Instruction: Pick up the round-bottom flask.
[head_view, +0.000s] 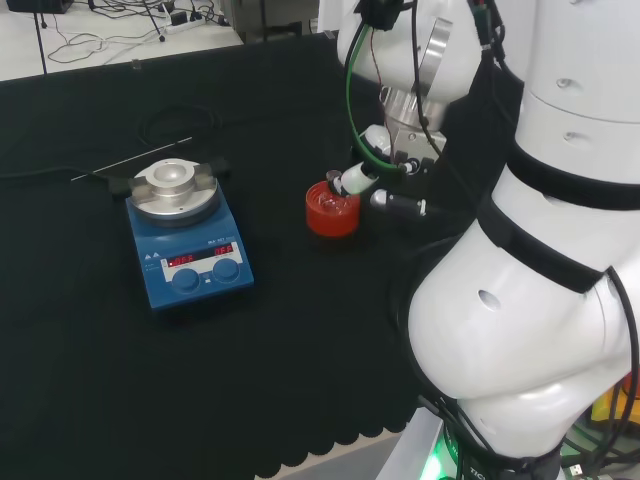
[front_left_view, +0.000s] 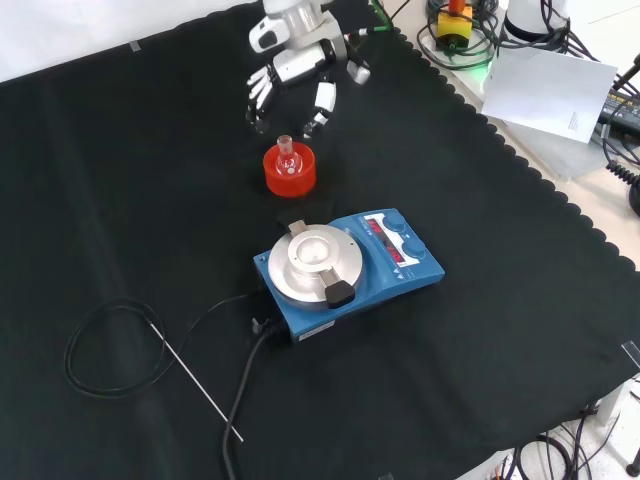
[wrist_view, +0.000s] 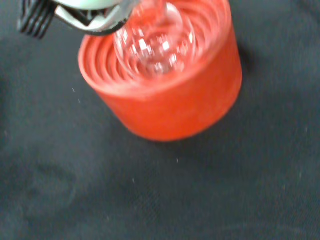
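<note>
- While seated in the red ribbed stand (front_left_view: 290, 172), not yet lifted: round-bottom flask (front_left_view: 288, 152), clear glass, neck upright in the front view.
- Up close in the wrist view: clear bulb (wrist_view: 155, 44) nested among the red ribs, stand wall (wrist_view: 175, 107) flat on the black cloth (front_left_view: 480, 330).
- Hovering just beyond the stand in the front view: hand (front_left_view: 292, 78), fingers (front_left_view: 322, 104) pointing down and spread, only slightly bent.
- Nothing held; no finger or thumb closed round the neck, as far as the front view shows.
- In the head view: hand (head_view: 385, 190) just right of the stand (head_view: 332, 213), one fingertip at or very near its rim; contact with the glass impossible to confirm.
- Well apart and out of play: blue magnetic stirrer hotplate (front_left_view: 345, 270) with its round metal top, nearer the camera in the front view; thin metal rod (front_left_view: 195, 380) and a loop of black cable (front_left_view: 105, 350) off to the left.
- Judged progress: approach close to finished, grasp not made, lift not begun.
- Left to do: settle onto the neck, curl fingers and thumb round it, raise the flask clear of the ribs.
</note>
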